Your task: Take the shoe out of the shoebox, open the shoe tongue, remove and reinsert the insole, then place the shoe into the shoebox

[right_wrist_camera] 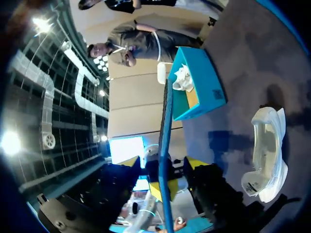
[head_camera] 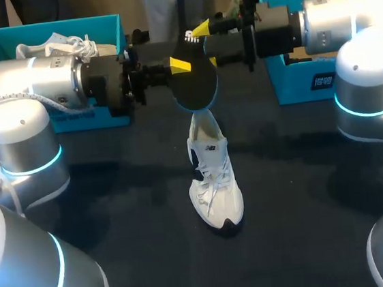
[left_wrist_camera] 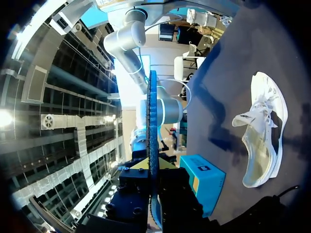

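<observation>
Insole (head_camera: pixel 196 88) seen broadside at upper centre of head view, edge-on from both wrists. Left jaws clamped on it; right jaws are opening.

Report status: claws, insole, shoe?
Left claw shut on insole, held aloft; right claw opening. Shoe on table below. Nothing in the way.

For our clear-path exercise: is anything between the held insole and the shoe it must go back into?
Nothing visible does. The insole, held by the left gripper, hangs above the shoe with only open air between them. The shoe's mouth looks open.
</observation>
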Robot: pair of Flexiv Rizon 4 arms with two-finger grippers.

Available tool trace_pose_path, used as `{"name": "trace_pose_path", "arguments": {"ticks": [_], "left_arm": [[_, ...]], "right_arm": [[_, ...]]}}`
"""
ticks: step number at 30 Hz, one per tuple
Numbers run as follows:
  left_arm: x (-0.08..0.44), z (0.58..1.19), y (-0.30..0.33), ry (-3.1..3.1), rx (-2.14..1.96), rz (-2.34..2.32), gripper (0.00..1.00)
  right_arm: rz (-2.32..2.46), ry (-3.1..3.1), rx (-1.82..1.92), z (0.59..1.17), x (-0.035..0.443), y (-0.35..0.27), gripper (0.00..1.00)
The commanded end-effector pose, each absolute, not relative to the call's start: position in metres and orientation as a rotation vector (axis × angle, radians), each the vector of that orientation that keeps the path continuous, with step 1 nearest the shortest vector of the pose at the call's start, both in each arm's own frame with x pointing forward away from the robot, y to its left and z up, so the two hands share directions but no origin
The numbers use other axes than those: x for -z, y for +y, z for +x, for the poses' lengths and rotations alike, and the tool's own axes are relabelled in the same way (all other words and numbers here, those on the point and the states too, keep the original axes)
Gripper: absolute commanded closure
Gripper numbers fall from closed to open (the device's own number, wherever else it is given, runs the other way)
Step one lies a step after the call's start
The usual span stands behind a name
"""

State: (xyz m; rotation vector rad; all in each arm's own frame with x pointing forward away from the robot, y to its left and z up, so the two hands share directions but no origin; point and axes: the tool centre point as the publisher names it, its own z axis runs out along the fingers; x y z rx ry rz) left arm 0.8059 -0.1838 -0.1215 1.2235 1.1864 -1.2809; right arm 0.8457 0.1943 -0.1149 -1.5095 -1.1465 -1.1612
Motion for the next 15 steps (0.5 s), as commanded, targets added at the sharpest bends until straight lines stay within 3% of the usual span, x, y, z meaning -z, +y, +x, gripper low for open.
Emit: {"name": "trace_pose_path", "arguments": {"ticks": [1, 15], "left_arm": [[0.119, 0.805, -0.17, 1.193, 1.282, 1.231, 1.0], [0.116, 0.803, -0.157, 1.208, 1.338, 1.229, 1.0]], "right_arm": [[-1.511, -1.174, 1.166, 0.829, 0.112, 0.17, 0.0], [-1.345, -1.272, 1.27, 0.807, 0.103, 0.137, 0.0]]}}
